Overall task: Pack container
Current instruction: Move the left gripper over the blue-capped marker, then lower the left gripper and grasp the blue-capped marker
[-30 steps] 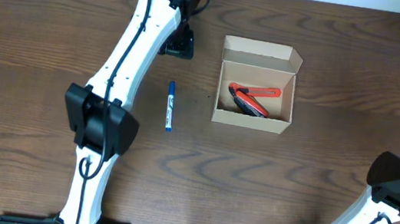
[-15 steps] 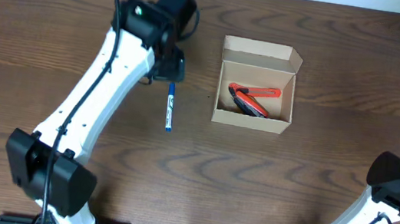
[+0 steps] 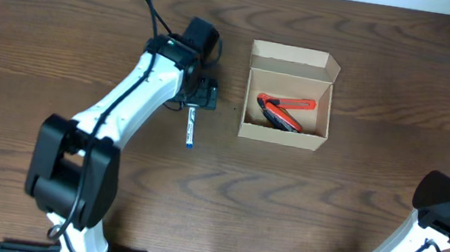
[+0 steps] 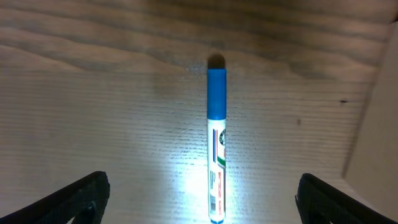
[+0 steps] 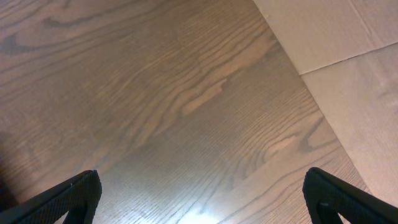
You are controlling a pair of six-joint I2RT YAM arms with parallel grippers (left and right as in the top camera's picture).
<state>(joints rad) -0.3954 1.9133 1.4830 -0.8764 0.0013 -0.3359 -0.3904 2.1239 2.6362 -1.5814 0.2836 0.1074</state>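
While the left pincer (image 3: 202, 97) hangs wide open and empty over the blue marker (image 3: 190, 130), its fingers (image 4: 84, 198) straddle the barrel crosswise, the container (image 3: 283, 136) nearby.

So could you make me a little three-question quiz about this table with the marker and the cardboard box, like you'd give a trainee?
1. Fill the gap: the left arm's fingers stand ___ above the blue marker.
2. Pick one: the items inside the cardboard box are A) green, B) red, C) yellow.
3. True or false: the marker lies inside the box.

Key: 1) open, with nothing held. 2) B. 3) False: it lies on the table beside the box.
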